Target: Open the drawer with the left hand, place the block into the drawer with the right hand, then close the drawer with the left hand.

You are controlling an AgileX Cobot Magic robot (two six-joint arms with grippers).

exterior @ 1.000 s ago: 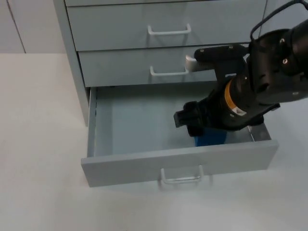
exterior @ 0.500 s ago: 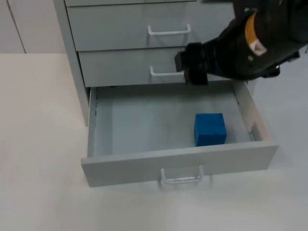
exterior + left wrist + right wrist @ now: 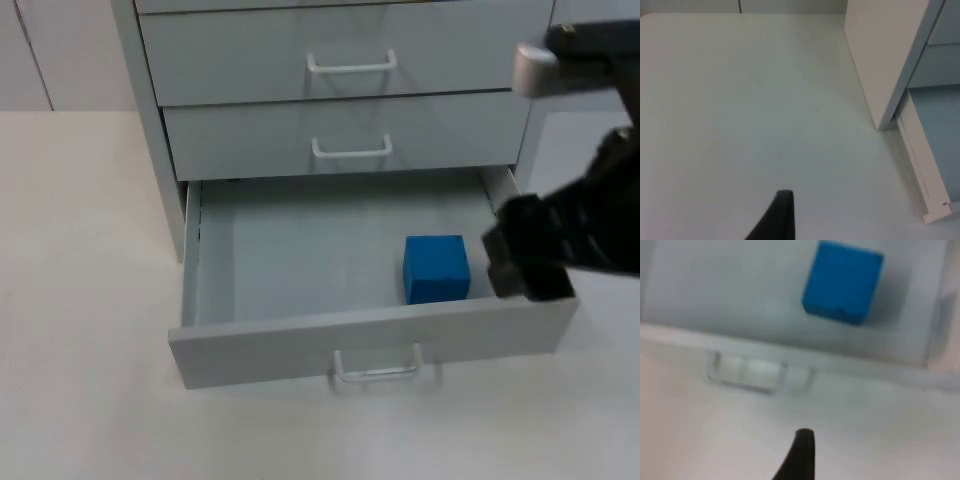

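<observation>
right fingers: mine, dark, at the drawer's right front corner, above the rim and just beside the block; how far they stand apart i cannot tell; nothing seen held in them; placed off to the side, i judge, so the drawer's path is free.

left fingers: mine, one dark tip over bare bench, well apart from the cabinet's side panel; whether spread or closed i cannot tell; nothing in hand; this arm waits, well away from the drawer's left side rail, i judge, because closing falls to it.

block: blue cube, flat on the drawer floor, right of middle, near the front wall; free of my fingers; also in the right wrist view.

drawer: lowest of those in view, pulled fully out, open upward; handle on its front face, untouched.

upper drawers: two, shut, handles forward.

status, by judgement: placing done; closing not yet begun.
</observation>
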